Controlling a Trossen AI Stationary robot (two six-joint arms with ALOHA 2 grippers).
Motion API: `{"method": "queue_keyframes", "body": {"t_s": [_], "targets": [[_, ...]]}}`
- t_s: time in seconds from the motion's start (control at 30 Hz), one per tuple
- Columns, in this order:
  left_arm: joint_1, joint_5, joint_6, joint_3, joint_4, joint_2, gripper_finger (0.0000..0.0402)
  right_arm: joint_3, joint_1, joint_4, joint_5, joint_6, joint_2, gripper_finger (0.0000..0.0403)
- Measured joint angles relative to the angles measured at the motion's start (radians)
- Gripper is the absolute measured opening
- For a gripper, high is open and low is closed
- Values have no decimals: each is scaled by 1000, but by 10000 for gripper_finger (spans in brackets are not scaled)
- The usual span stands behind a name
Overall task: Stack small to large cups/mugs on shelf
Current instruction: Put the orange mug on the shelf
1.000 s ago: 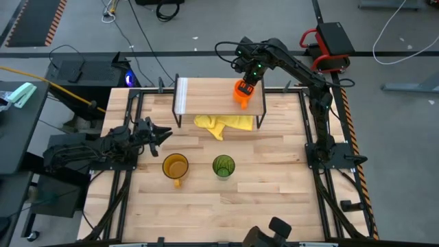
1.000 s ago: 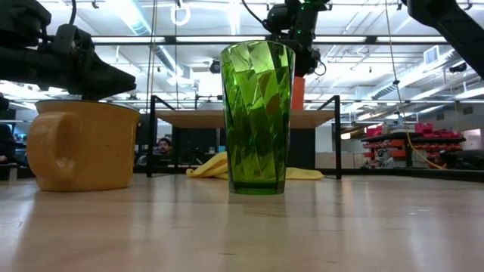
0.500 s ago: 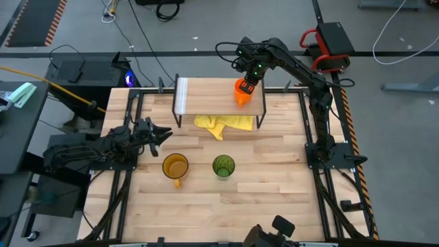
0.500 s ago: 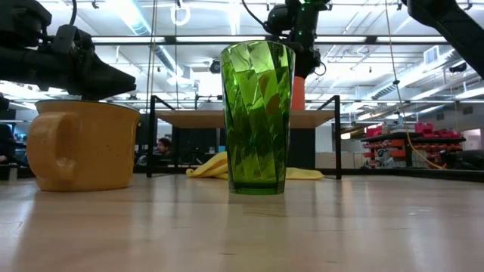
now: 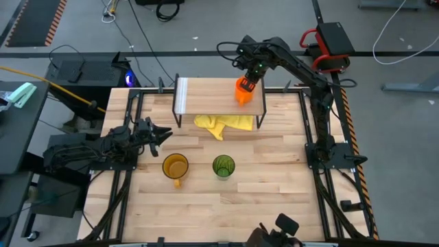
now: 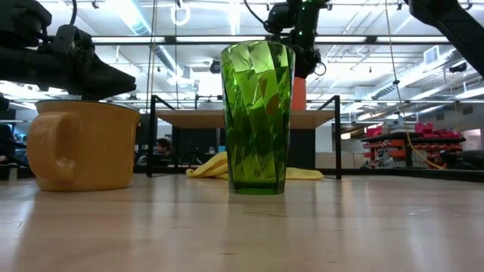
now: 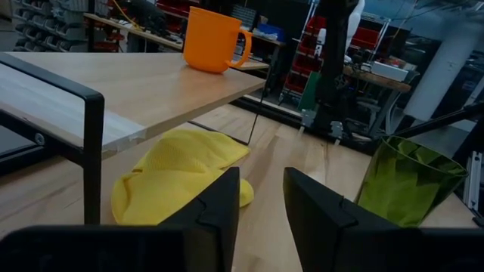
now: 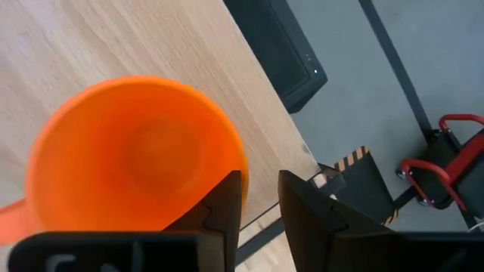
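Note:
The small orange mug [image 5: 241, 92] stands upright on its base at the right end of the shelf [image 5: 206, 92], handle showing in the left wrist view [image 7: 214, 39]. My right gripper [image 5: 250, 81] hovers just above its rim. The fingers are a narrow gap apart [image 8: 261, 189], one over the mug's inside [image 8: 136, 151] and one outside it. The amber mug [image 5: 175, 167] and the green tumbler [image 5: 223, 166] stand side by side on the table's near half. My left gripper [image 5: 167, 132] waits at the table's left, slightly open [image 7: 262, 189], pointing toward the shelf.
A crumpled yellow cloth [image 5: 223, 123] lies on the table under and just in front of the shelf. The shelf's left end carries a pale strip [image 5: 182, 96], and the plank between strip and orange mug is bare. Black frame rails run along the table's edges.
My right gripper has moved a little toward the table's far edge and opened slightly, still at the orange mug's rim. The mug has shifted slightly the same way on the shelf's right end.

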Motion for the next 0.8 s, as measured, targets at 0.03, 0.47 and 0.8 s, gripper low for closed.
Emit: {"method": "queue_keyframes", "body": {"t_s": [0.03,0.47,0.8], "targets": [[0,0,0,0,0,0,111,0,0,0,2,0,-7,96],[0,0,0,0,-1,0,110,1,109,43,5,103,-167,65],[0,0,0,0,-2,0,111,-3,353,70,-7,94,-124,8]]}}
